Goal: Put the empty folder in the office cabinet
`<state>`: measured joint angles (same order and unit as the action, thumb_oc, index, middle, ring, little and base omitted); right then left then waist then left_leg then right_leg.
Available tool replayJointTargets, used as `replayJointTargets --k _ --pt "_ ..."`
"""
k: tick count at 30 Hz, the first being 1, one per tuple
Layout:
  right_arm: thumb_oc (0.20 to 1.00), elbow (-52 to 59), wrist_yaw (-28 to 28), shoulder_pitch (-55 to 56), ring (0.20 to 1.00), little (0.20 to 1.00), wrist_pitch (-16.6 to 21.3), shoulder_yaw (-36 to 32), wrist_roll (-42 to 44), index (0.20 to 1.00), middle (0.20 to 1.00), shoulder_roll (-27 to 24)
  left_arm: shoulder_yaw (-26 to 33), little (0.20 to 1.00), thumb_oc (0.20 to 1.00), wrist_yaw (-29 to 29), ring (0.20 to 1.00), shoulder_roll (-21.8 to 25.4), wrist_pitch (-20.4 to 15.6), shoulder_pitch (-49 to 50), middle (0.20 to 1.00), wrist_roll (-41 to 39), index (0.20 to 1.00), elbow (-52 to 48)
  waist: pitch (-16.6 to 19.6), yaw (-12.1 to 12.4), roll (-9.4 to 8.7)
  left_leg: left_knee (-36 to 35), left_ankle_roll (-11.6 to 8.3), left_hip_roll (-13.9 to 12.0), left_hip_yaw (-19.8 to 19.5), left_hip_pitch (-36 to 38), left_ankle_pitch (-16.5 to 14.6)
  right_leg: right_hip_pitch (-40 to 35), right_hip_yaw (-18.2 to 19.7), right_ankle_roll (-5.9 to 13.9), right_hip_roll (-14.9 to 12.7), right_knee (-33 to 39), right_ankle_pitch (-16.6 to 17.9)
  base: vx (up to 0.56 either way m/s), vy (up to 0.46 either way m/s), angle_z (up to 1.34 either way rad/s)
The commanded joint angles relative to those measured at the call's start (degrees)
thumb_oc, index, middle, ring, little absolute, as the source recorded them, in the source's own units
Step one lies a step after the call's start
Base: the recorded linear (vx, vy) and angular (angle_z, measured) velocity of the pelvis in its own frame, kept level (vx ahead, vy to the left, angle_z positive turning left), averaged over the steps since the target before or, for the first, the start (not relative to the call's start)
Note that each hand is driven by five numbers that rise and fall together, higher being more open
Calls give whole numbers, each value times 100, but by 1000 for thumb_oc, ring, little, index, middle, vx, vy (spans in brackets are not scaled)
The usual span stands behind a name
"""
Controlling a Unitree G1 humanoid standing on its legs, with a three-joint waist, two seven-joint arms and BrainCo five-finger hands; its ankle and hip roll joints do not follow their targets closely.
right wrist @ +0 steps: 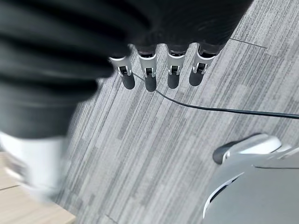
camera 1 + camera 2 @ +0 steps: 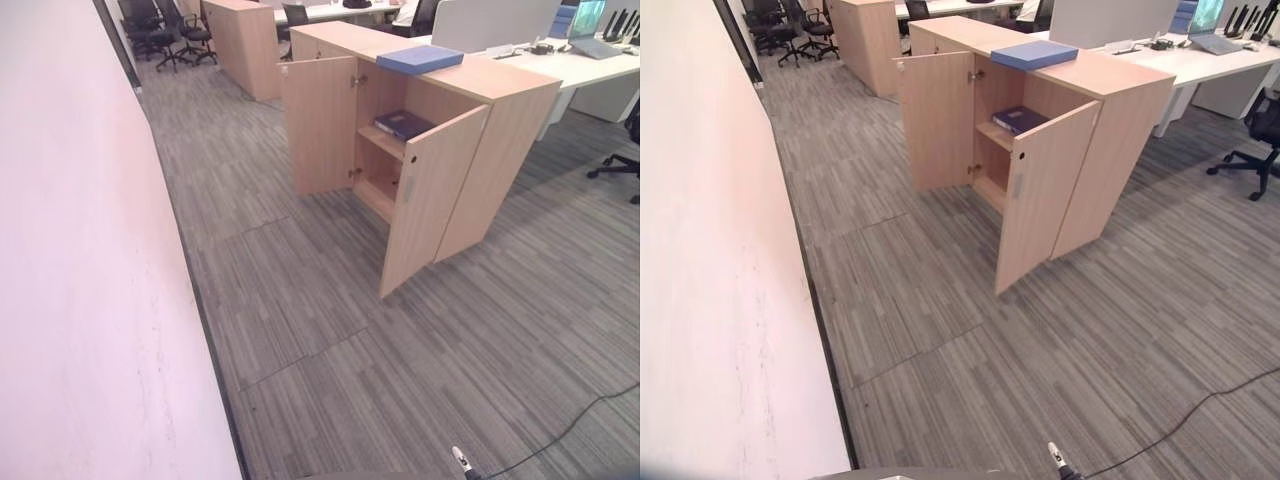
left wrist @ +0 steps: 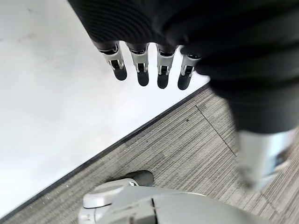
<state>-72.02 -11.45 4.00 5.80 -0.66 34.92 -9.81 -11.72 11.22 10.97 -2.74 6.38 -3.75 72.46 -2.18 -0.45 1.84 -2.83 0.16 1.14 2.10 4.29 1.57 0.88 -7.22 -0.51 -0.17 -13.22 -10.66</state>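
Observation:
A light blue folder (image 2: 420, 59) lies flat on top of the wooden office cabinet (image 2: 500, 150), which stands some way ahead across the carpet. Both cabinet doors hang open: the left door (image 2: 320, 125) swings outward and the right door (image 2: 432, 200) points toward me. Inside, a dark blue folder (image 2: 403, 124) rests on the upper shelf. My left hand (image 3: 141, 65) hangs beside the wall with straight fingers and holds nothing. My right hand (image 1: 149, 74) hangs over the carpet, fingers straight and empty as well.
A white wall (image 2: 80, 250) runs close along my left. A second wooden cabinet (image 2: 245, 45) and black office chairs (image 2: 160, 30) stand at the back. A white desk (image 2: 590, 65) with a laptop sits behind the cabinet, and a chair base (image 2: 620, 165) is at the right.

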Motion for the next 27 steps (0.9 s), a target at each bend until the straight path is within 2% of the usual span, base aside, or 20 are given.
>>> replayJointTargets --k 1,11,17,27 --pt "1000 -289 150 -328 1000 1000 71 -92 262 1000 1000 -109 169 1000 1000 -170 1000 -131 -102 -353 1000 -10 1000 304 -166 -64 -133 -217 20 208 81 289 -391 -826 -355 487 -33 1822 1083 8 3 5" --pt "1000 -424 217 -404 1000 1000 71 -88 389 1000 1000 -109 165 1000 1000 -26 1000 -113 -114 -389 1000 85 1000 381 -162 -36 -154 -217 12 204 60 320 -421 -843 -369 495 -41 1822 1065 8 -3 4" --pt "1000 -412 210 -420 1000 1000 3 165 9 1000 1000 -112 1 1000 1000 217 1000 -69 -169 -422 1000 361 1000 308 -154 5 -193 -217 12 202 25 324 -426 -855 -395 494 -39 1822 1045 0 0 0" --pt "1000 -445 263 -463 1000 1000 -131 439 -582 1000 1000 -206 -139 1000 1000 238 1000 -6 -195 -419 1000 614 1000 208 -172 54 -214 -217 2 201 -21 333 -420 -882 -430 492 -49 1822 1033 0 0 0"
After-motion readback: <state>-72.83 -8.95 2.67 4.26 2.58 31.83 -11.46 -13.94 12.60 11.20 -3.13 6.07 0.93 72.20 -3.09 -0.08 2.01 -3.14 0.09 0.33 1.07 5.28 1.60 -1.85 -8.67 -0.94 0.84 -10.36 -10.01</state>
